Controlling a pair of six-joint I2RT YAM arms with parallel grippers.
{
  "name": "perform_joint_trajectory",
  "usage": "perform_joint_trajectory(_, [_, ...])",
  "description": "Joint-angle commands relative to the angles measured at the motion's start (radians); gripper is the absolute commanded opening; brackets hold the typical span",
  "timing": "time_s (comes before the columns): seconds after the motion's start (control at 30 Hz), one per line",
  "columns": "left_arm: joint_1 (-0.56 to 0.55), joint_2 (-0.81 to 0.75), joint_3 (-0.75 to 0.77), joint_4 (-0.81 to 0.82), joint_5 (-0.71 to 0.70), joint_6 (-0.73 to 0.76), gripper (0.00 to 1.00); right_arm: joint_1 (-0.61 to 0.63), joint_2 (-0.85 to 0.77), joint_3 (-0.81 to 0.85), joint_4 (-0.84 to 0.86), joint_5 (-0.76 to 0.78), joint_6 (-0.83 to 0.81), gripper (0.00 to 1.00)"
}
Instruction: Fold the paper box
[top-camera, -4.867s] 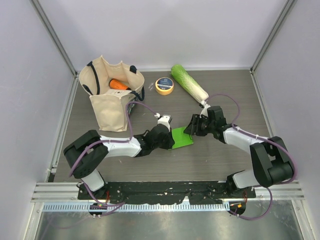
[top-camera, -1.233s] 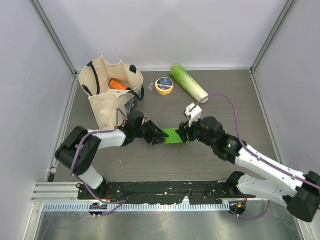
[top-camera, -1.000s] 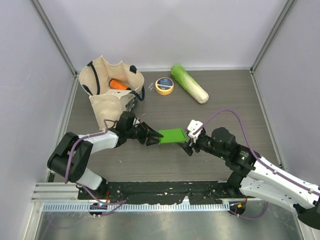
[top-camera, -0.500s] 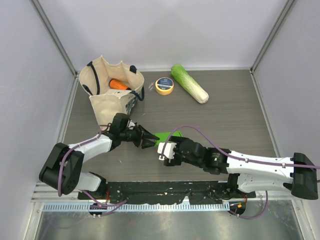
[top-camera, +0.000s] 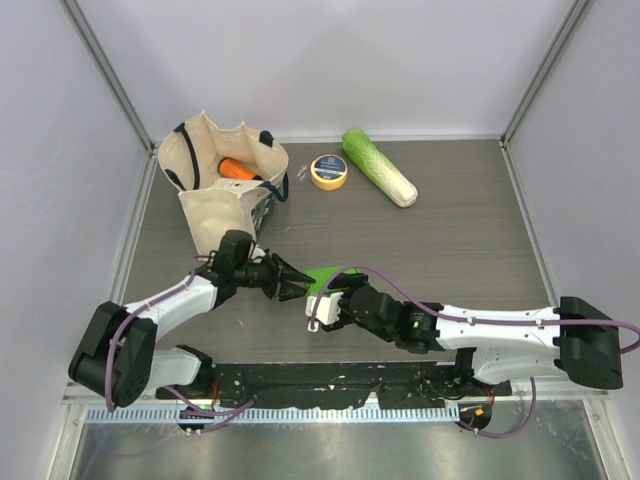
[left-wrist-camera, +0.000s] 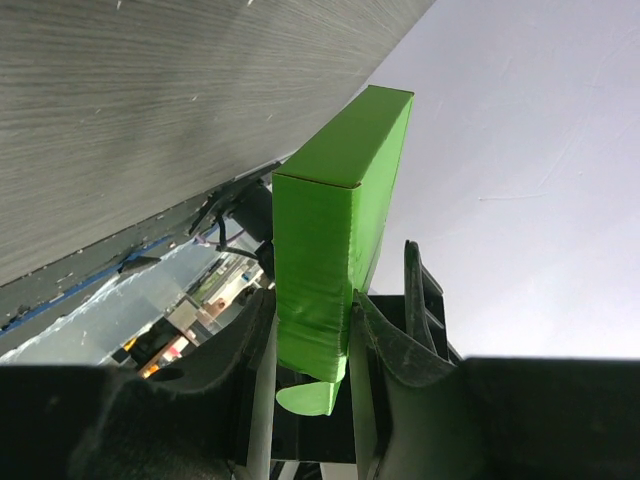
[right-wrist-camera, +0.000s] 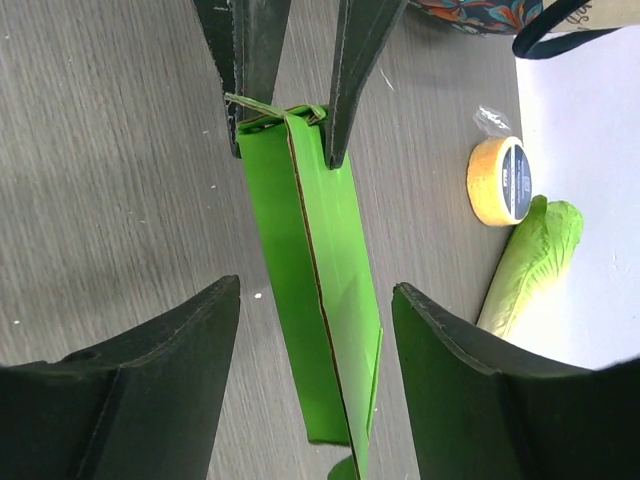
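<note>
L grip: my left gripper (top-camera: 291, 283) is clamped narrow on one end of the bright green thin-card paper box (top-camera: 322, 276), front-centre over the dark wood-grain table (top-camera: 450, 240).
R grip: my right gripper (right-wrist-camera: 315, 300) is spread wide, fingers astride the box's other end.
R wrist only: gaps both sides, no contact; yellow tape roll (right-wrist-camera: 497, 180) beyond.
L wrist only: box is a squared-up sleeve, w/ a small rounded tab between my fingers.

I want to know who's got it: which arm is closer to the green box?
Left. The left fingers pinch the green box's end; the right fingers straddle it, not touching.
</note>
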Motion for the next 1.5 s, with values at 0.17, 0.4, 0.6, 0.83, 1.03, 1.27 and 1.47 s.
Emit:
perform_joint_trajectory(0.17, [0.006, -0.062, -0.017, -0.025, 0.033, -0.012, 0.01, 0.006, 0.026, -0.020, 0.223, 0.095, -0.088, 0.48])
perform_joint_trajectory(0.4, [0.008, -0.110, -0.007, -0.054, -0.022, 0.080, 0.25, 0.012, 0.011, 0.020, 0.087, 0.069, -0.013, 0.34])
perform_joint_trajectory(0.6, [0.008, -0.220, 0.128, -0.342, -0.250, 0.446, 0.62, -0.005, 0.023, 0.130, -0.183, -0.101, 0.156, 0.32])
perform_joint_trajectory(0.83, [0.006, -0.507, 0.111, -0.456, -0.490, 0.739, 0.64, -0.160, 0.063, 0.208, -0.369, -0.401, 0.312, 0.29])
perform_joint_trajectory(1.03, [-0.027, -0.518, 0.162, -0.451, -0.491, 0.880, 0.45, -0.287, 0.149, 0.244, -0.447, -0.530, 0.362, 0.28])
perform_joint_trajectory(1.27, [-0.213, -0.294, 0.265, -0.383, -0.580, 0.898, 0.34, -0.344, 0.186, 0.261, -0.458, -0.606, 0.357, 0.29])
perform_joint_trajectory(1.47, [-0.277, -0.158, 0.266, -0.284, -0.557, 0.851, 0.36, -0.361, 0.212, 0.270, -0.470, -0.630, 0.351, 0.28])
